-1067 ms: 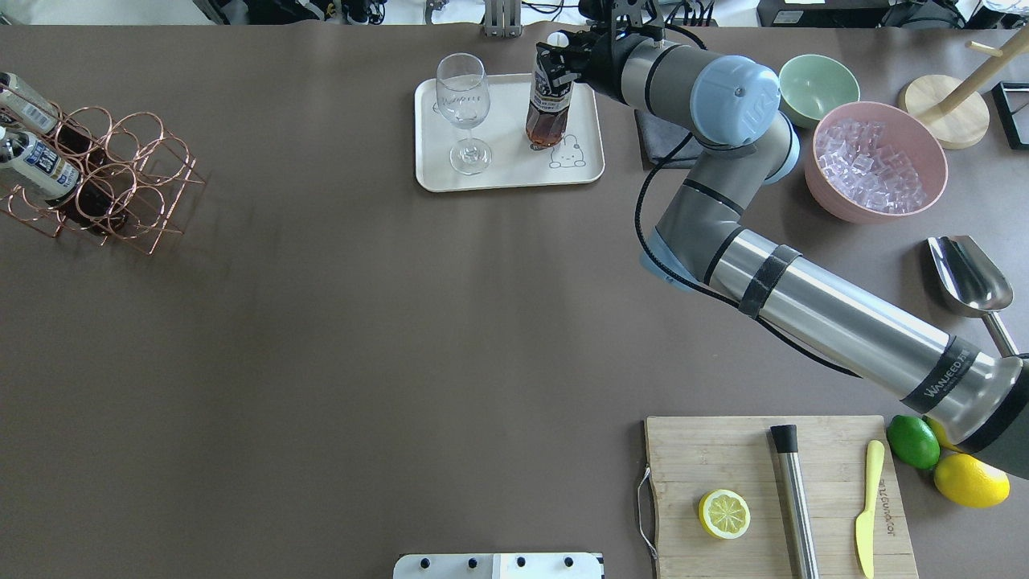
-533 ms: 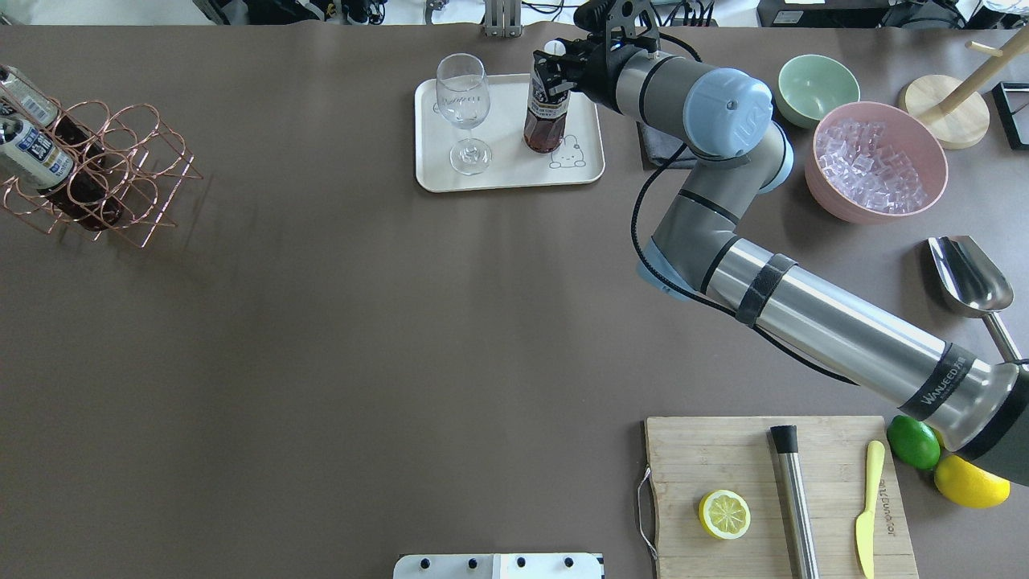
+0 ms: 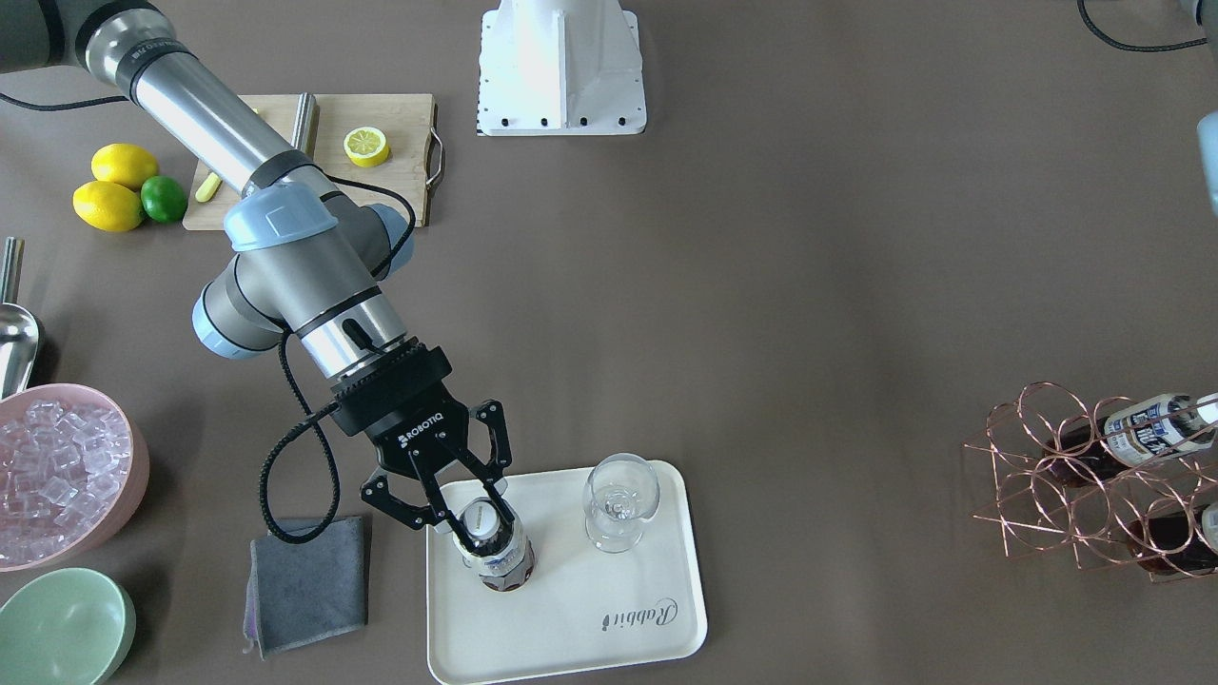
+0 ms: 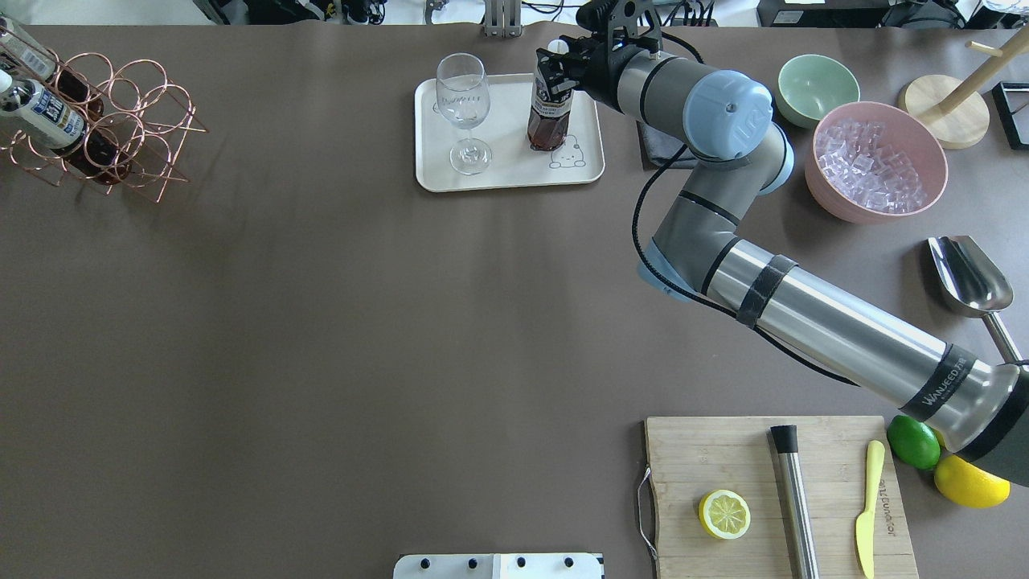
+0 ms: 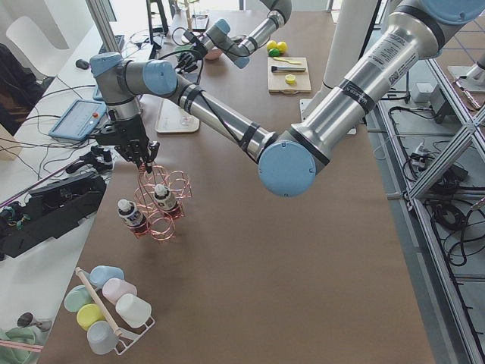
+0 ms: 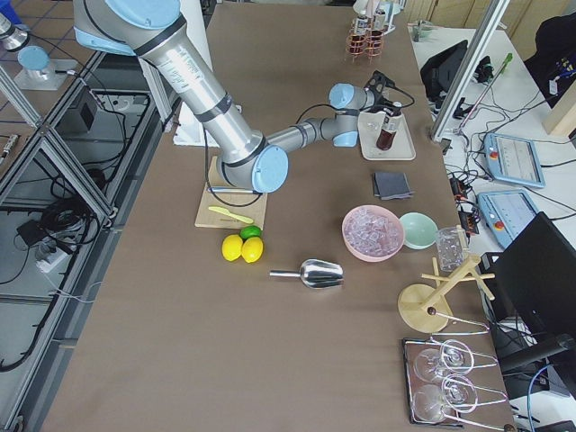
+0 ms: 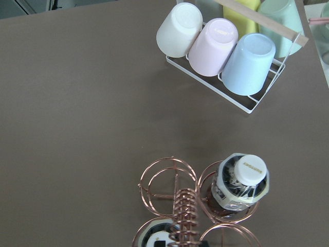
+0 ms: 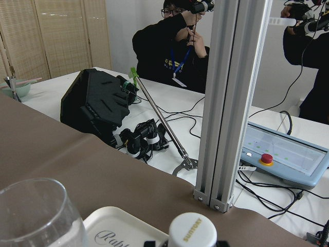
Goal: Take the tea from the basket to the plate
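Tea (image 4: 549, 125) upright on the plate (image 4: 514, 170), right half, touching the bear drawing (image 4: 567, 153); glass (image 4: 464, 112) on the plate's left half, apart from the tea; my right pincer (image 3: 469, 511) opening to let go of the tea just under its cap; basket (image 4: 120, 121) well left of the plate, two bottles (image 4: 44, 112) in it; my left pincer (image 5: 144, 158) at the basket's handle, grip not discernible.
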`<state>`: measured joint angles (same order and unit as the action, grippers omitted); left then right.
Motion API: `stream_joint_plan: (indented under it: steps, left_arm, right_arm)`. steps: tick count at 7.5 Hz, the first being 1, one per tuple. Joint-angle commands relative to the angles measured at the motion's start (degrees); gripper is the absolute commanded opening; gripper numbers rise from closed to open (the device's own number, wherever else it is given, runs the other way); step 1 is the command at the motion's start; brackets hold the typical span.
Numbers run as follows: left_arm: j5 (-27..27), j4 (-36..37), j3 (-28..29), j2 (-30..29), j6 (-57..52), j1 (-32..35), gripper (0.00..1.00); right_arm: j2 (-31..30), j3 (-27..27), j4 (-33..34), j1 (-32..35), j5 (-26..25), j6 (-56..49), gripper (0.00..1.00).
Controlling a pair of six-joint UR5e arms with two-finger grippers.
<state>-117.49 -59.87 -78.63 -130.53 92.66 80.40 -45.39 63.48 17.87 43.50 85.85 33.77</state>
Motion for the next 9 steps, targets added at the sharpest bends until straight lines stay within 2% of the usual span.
stream_joint_plan:
  steps: [1, 3, 4, 5, 7, 8, 9]
  left_arm:
    - [2.79, -4.82, 4.19, -0.34, 4.37, -0.86, 0.0]
    - [2.79, -4.73, 4.01, -0.43, 4.55, -0.86, 0.0]
    - [2.79, -4.65, 3.66, -0.51, 5.68, -0.86, 0.29]
    - [2.88, -4.38, 1.48, 0.18, 5.87, -0.86, 0.97]
    - [2.88, -3.77, 1.11, 0.28, 5.26, -0.86, 0.98]
    - [2.79, -2.72, -1.24, 1.15, 4.91, -0.77, 0.98]
    - [2.53, 1.12, -8.49, 4.03, 3.95, -0.34, 0.98]
  right_arm:
    - [-0.22, 0.06, -0.03, -0.26, -0.51, -0.02, 1.0]
    - [-1.01, 0.5, -0.03, -0.35, -0.86, -0.28, 1.0]
    - [-1.53, 0.76, -0.03, -0.35, -0.86, -0.54, 1.0]
    - [-2.5, 1.72, -0.21, -0.17, -1.65, -1.59, 1.0]
    - [-6.78, 6.89, -0.03, 0.0, -0.52, -1.43, 1.0]
    - [-11.25, 10.57, 0.32, 0.09, 3.14, -1.34, 1.0]
    - [-14.08, 11.3, 0.49, 0.96, 8.92, -1.43, 1.0]
